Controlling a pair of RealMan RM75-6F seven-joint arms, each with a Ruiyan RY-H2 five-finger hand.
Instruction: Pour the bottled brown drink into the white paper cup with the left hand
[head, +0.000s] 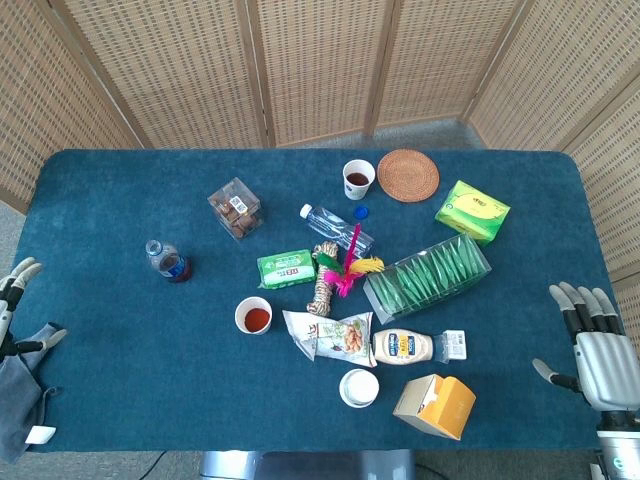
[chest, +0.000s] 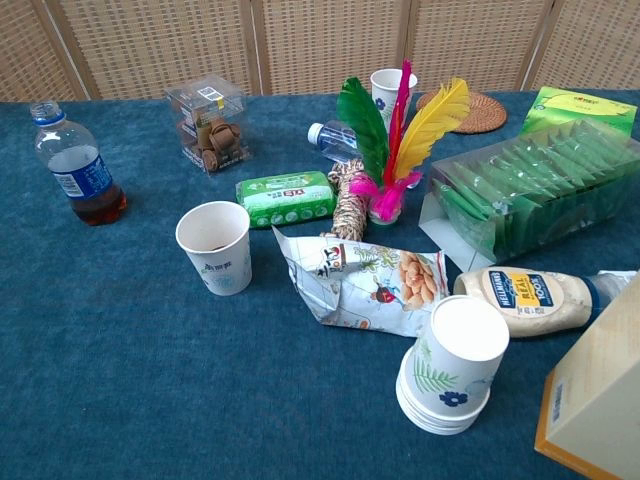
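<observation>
The bottle of brown drink (head: 170, 262) (chest: 78, 165) stands upright with its cap off at the table's left, only its bottom part filled. The white paper cup (head: 253, 315) (chest: 215, 247) stands to its right, nearer the front edge, with reddish-brown liquid inside. My left hand (head: 14, 303) is at the far left edge of the head view, off the table, fingers apart and holding nothing. My right hand (head: 598, 345) hovers at the far right edge, fingers spread and empty. Neither hand shows in the chest view.
A second cup (head: 357, 178) of dark drink stands at the back by a woven coaster (head: 408, 175). In the middle are a clear box (head: 235, 208), a green pack (head: 286, 268), a lying water bottle (head: 338, 228), a feather shuttlecock (chest: 385, 150), a snack bag (head: 330, 335), a mayonnaise bottle (head: 405, 347), stacked cups (chest: 450, 365) and an orange box (head: 435, 405).
</observation>
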